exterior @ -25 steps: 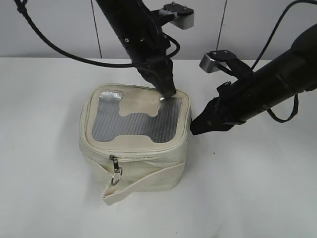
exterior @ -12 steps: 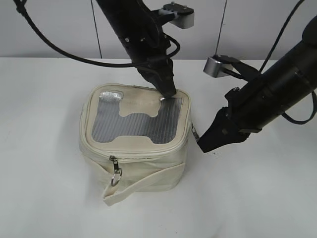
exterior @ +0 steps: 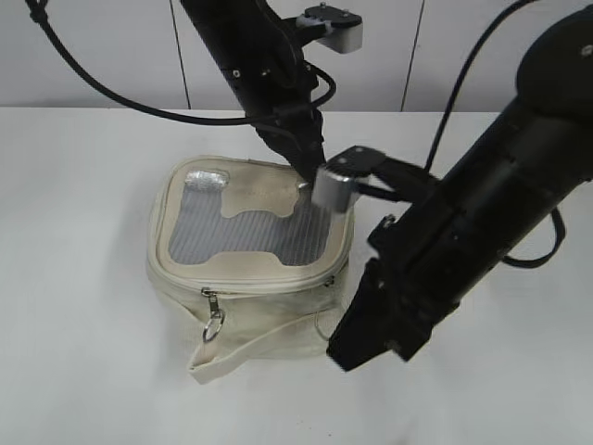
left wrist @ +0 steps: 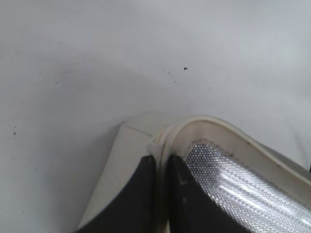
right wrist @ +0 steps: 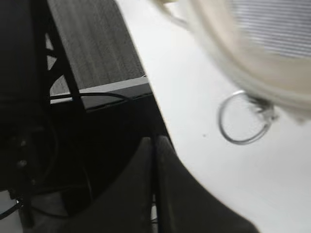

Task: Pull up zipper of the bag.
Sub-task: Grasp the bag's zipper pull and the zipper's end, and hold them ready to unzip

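The cream bag (exterior: pixel 176 269) stands on the white table with its grey mesh panel (exterior: pixel 246 236) on top. The zipper (exterior: pixel 269 288) runs round the top rim. One silver slider with a ring pull (exterior: pixel 213 315) hangs at the front left. My left gripper (exterior: pixel 310 174) is shut on the bag's rear right rim, and its fingers (left wrist: pixel 184 194) pinch the rim in the left wrist view. My right gripper (exterior: pixel 359 350) is shut and empty, low by the bag's front right corner. In the right wrist view its tips (right wrist: pixel 155 141) are left of and below a second ring pull (right wrist: pixel 243 119) hanging from the blurred rim (right wrist: pixel 233 63).
The loose strap band (exterior: pixel 259 348) trails along the bag's front to the table. The right arm's body (exterior: pixel 482 241) and its wrist camera (exterior: pixel 338 181) hang close over the bag's right side. The table edge and dark floor show in the right wrist view (right wrist: pixel 97 97).
My right arm has swung from beside the bag's right side forward and down to its front right corner. The left gripper has kept its hold. The bag has shifted slightly left.
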Robot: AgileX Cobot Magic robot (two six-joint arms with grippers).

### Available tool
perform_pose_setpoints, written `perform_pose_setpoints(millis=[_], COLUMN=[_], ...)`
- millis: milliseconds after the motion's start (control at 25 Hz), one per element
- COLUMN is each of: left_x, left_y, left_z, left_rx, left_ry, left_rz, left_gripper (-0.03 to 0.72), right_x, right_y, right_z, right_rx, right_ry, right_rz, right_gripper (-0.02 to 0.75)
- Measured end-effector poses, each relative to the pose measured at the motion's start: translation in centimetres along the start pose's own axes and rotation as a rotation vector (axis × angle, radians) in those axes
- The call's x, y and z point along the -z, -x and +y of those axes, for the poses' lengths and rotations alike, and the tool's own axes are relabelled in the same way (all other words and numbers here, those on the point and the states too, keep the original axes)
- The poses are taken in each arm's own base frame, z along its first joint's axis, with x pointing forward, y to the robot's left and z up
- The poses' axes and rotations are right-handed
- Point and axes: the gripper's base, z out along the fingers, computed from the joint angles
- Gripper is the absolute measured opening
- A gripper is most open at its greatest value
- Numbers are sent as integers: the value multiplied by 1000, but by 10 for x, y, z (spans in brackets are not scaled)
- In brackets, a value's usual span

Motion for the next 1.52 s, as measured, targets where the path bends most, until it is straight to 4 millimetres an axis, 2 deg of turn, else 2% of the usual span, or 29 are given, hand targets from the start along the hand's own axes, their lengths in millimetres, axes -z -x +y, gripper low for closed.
perform_pose_setpoints(millis=[120,280,400,560,720,880,1080,1200,1280,1400,1520], left_x=[0,0,0,0,0,0,0,0,0,0,0], left_y=[0,0,0,0,0,0,0,0,0,0,0], left_z=[1,1,1,1,1,1,1,1,1,1,1], left_rx=[2,3,4,4,4,4,4,4,4,4,4], left_ry=[5,6,6,7,7,8,9,9,9,8,8], left_rz=[-2,-2,-1,-1,-1,-1,-1,-1,-1,-1,-1], left_gripper=[45,45,45,45,45,45,45,45,45,45,45], right_x=[-15,-25,-25,-21,-7,23,54,54,48,39,31], right_y=[8,21,28,24,21,19,-9,-33,-39,-40,-45], right_z=[21,39,42,35,34,35,13,1,3,8,5], right_rx=[71,135,127,83,43,22,-94,-146,-168,-128,-104], right_ry=[2,-27,-48,-121,-214,-266,-339,-297,-210,-131,-141], right_rz=[2,-38,-70,-14,-2,-83,-141,-134,-177,-273,-324], right_gripper=[8,8,8,8,8,27,63,115,172,309,438])
